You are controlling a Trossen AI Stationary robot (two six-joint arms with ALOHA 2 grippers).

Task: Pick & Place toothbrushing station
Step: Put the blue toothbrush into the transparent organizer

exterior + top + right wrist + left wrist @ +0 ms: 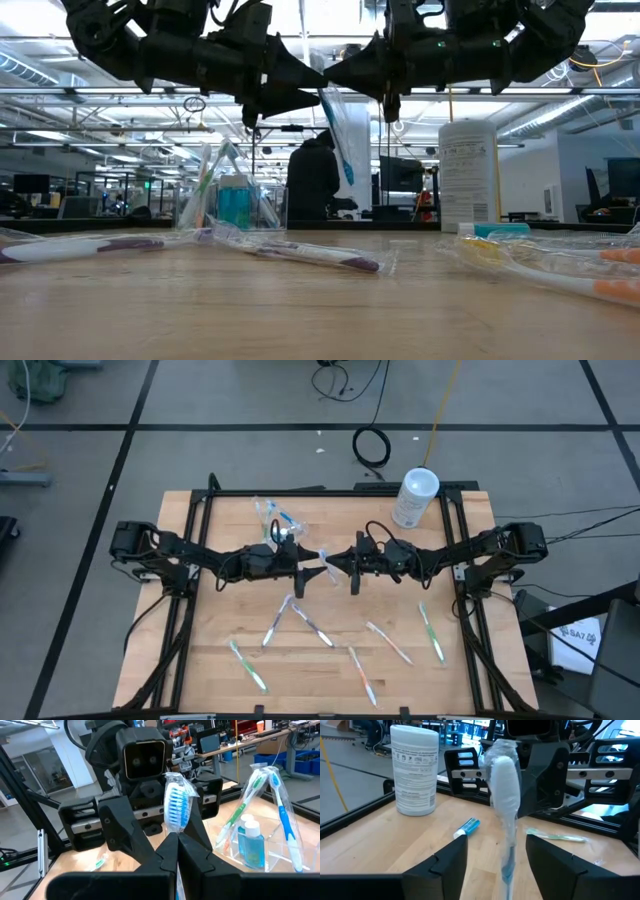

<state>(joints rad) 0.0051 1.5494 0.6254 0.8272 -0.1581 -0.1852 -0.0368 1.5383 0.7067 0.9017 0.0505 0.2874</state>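
A white toothbrush (504, 785) with blue bristles (177, 802), wrapped in clear film, hangs over the table's middle between my two grippers. My right gripper (176, 842) is shut on it. My left gripper (497, 847) faces it, open, with one finger on either side of the hanging handle (508, 865), touching nothing. In the high view the two grippers (308, 565) (340, 563) meet tip to tip. A clear plastic holder stands at the table's far left, holding toothbrushes and small white-capped bottles of teal liquid (250, 845). Several wrapped toothbrushes (315, 625) lie flat on the near half. My right gripper pinches the toothbrush's neck (175, 831), just below the head, between its two fingers. The fingers come in level from the table's right side and lie across the brush. The head stands above the fingertips; the handle (340, 140) hangs below, slightly slanted and clear of the table.
A tall whitish canister (415, 495) stands at the table's far right. A small white-capped tube (467, 827) lies on the wood below the grippers. Black frame rails (460, 560) run along the table's sides. A person (312, 180) stands in the room beyond the table.
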